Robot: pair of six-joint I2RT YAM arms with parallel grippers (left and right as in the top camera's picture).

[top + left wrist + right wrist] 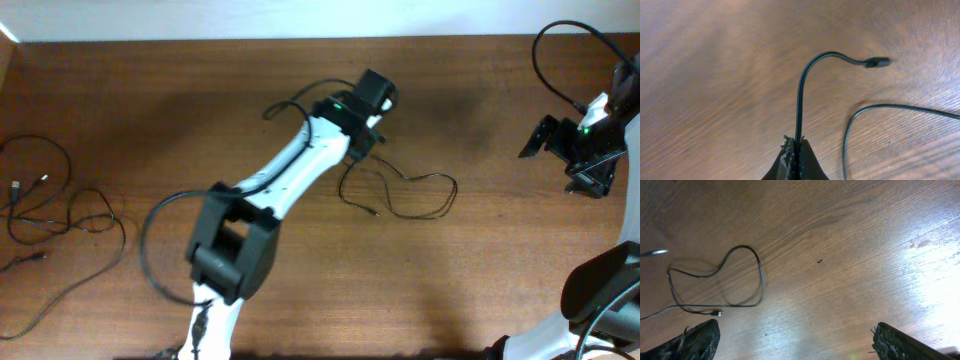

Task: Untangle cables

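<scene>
From my console, apart from the job I see the wooden table (480, 260), dark brown with a fine grain. A white strip (300, 18) runs along the table's far edge. On the table's surface I see a small dark speck (820, 260) and pale scuffs (917, 244).

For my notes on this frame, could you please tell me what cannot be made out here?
Overhead: where the left gripper pinches the cable, hidden under its own arm.
Left wrist: the plug, blurred; its type is unclear.
Overhead: the cable pile at left, cut off by the edge; crossings too small.
</scene>
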